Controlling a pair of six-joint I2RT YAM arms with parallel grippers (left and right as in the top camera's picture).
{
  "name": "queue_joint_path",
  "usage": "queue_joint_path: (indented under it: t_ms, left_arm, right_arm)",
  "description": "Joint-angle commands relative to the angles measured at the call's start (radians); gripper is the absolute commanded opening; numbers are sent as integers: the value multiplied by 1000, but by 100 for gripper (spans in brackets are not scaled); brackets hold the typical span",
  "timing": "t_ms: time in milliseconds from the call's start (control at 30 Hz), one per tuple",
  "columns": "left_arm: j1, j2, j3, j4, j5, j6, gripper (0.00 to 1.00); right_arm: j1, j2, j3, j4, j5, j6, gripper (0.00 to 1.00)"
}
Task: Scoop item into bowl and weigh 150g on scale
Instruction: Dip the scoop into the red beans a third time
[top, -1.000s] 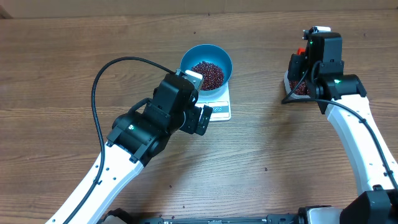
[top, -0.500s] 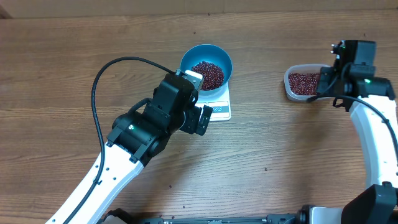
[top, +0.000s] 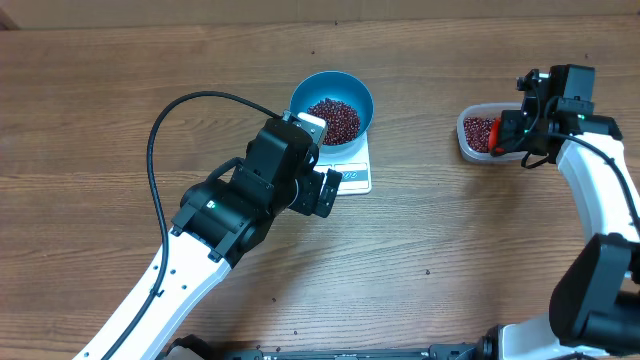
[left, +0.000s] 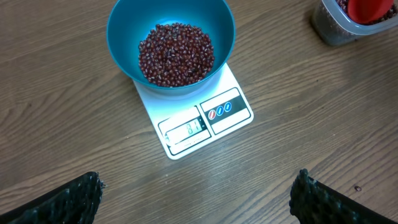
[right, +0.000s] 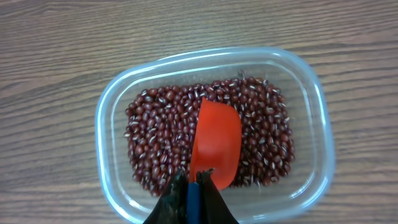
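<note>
Pinches the scoop (right: 216, 144) in the right claw (right: 189, 193) over the beans (right: 158, 137) in the container (right: 106, 112) to load, left claw (left: 196, 199) wide, off the scale (left: 186, 109).

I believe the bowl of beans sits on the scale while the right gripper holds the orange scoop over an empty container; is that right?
Not quite: the clear container is not empty but holds dark red beans, as the right wrist view shows. The rest stands: blue bowl on scale, right gripper holding the orange scoop.
</note>
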Motion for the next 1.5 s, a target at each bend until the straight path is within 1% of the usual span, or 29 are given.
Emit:
queue_joint_path:
  t_ms: [0, 133, 333, 633, 733, 900, 1033, 1100, 1367, 1467]
  left_arm:
    - [2, 5, 2, 4, 8, 3, 100]
    - [2, 5, 2, 4, 8, 3, 100]
    - [2, 5, 2, 4, 8, 3, 99]
    - [2, 5, 2, 4, 8, 3, 100]
    - [2, 5, 2, 4, 8, 3, 100]
    - [2, 5, 2, 4, 8, 3, 99]
    - [2, 5, 2, 4, 8, 3, 100]
    - [2, 5, 2, 4, 8, 3, 99]
    - [2, 5, 2, 4, 8, 3, 99]
    - [2, 5, 2, 4, 8, 3, 100]
  right_arm:
    - [-2, 44, 3, 15, -11, -9, 4]
    - [-2, 74, 3, -5, -41, -9, 4]
    - [-2, 74, 3, 2, -158, -10, 4]
    - [-3, 74, 3, -19, -179, -10, 4]
    - [-4, 74, 3, -18, -217, -10, 4]
    - [-32, 74, 3, -17, -239, -9, 4]
    - [-85, 74, 3, -19, -348, -9, 4]
    - [-115, 74, 3, -44, -362, -13, 4]
    - [-126, 105, 3, -57, -385, -27, 4]
    - [-126, 105, 3, -43, -439, -24, 4]
